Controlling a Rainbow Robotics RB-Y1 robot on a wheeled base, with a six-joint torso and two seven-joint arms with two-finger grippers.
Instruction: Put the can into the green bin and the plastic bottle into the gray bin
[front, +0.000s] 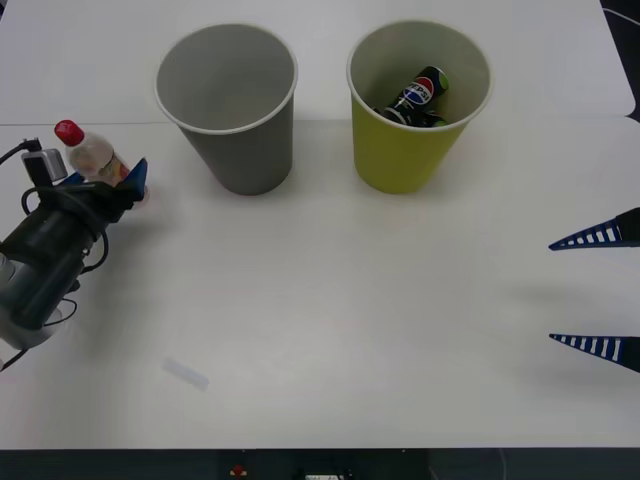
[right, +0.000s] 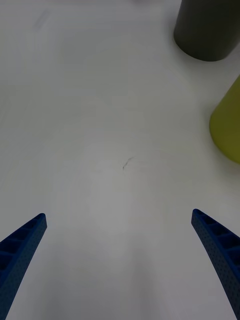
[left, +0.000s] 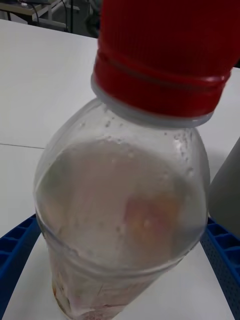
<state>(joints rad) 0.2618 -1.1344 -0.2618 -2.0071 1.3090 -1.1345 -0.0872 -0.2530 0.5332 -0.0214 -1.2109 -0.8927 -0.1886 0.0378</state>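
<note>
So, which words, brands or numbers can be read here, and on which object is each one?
No words can be read.
The can in the green bin: a red-white-blue round logo, no legible letters.
The plastic bottle in the left end effector: label too blurred.

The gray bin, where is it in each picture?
Front view: the gray bin stands at the back of the table, left of center, beside the green bin.
Right wrist view: its lower wall sits in a far corner.
Left wrist view: a gray sliver at one edge, behind the plastic bottle.
Shared landmark: the white table.
</note>
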